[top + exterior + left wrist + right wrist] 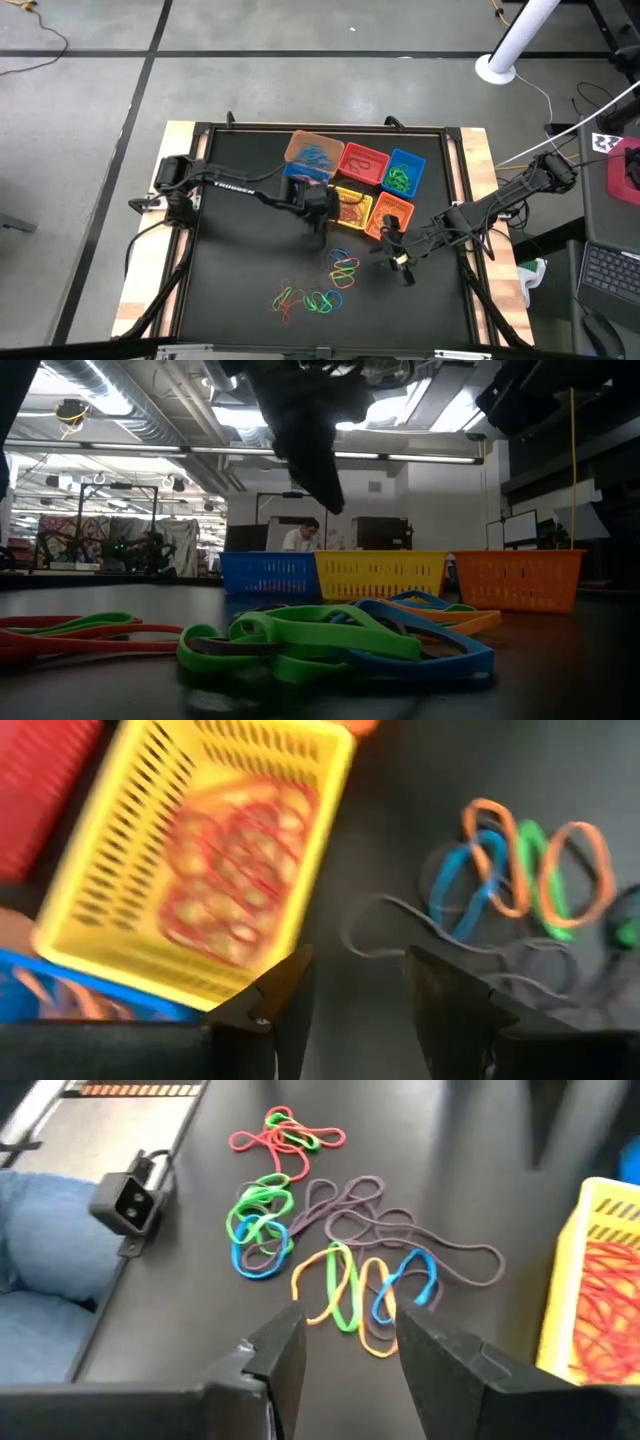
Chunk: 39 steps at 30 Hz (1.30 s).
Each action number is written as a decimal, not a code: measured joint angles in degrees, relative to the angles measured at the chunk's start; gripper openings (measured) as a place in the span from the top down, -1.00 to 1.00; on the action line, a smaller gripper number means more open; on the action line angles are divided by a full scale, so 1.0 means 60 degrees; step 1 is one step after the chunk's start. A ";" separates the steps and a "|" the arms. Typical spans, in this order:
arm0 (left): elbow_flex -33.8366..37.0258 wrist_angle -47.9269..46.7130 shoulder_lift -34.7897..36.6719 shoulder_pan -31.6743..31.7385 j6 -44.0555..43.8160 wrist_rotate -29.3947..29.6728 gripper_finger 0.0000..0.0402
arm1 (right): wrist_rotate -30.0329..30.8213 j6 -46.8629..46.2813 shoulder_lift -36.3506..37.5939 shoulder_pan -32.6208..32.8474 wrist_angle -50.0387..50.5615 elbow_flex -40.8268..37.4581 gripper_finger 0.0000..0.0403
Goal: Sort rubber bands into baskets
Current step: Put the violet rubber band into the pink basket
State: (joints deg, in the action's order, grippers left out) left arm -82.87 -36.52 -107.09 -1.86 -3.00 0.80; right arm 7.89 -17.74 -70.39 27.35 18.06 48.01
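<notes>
With the loose rubber bands (325, 285) lying in two clumps on the bare mat at the near edge of the table (230, 280), well apart from the baskets (360, 185) at the far middle, I read the coming reach as a move toward me. Starting on the left, my left gripper (320, 222) hangs beside the yellow basket (352, 208), which holds red bands; its fingers stand spread with nothing between them. The upper clump of orange, blue and green loops (343, 272) lies just nearer me and slightly rightward of it. Further right, my right gripper (396, 260) hovers just beside that same clump, fingers also apart and empty. I judge the right arm closer. The loops run lengthwise from side to side.
</notes>
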 joint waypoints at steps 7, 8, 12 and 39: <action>-0.0004 -0.0002 -0.0284 -0.0587 -0.2755 -0.0037 0.25 | 0.1256 0.0019 0.0000 0.0000 -0.0043 0.0000 0.23; -0.0004 0.0002 -0.0349 -0.0656 -0.2945 -0.0033 0.25 | 0.1450 0.0020 0.0000 0.0000 -0.0047 0.0001 0.23; 0.0000 0.0039 -0.0642 -0.0959 -0.3017 -0.0030 0.25 | 0.2073 0.0038 0.0000 -0.0003 -0.0096 0.0014 0.23; -0.0011 0.0628 -0.2248 -0.1247 -0.3555 0.0106 0.86 | 0.2839 0.0342 0.0000 0.0000 -0.0047 0.0014 0.23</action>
State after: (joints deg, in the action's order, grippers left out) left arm -82.94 -32.76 -120.58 -9.34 -24.33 1.44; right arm 24.93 -15.68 -70.39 27.35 17.78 48.09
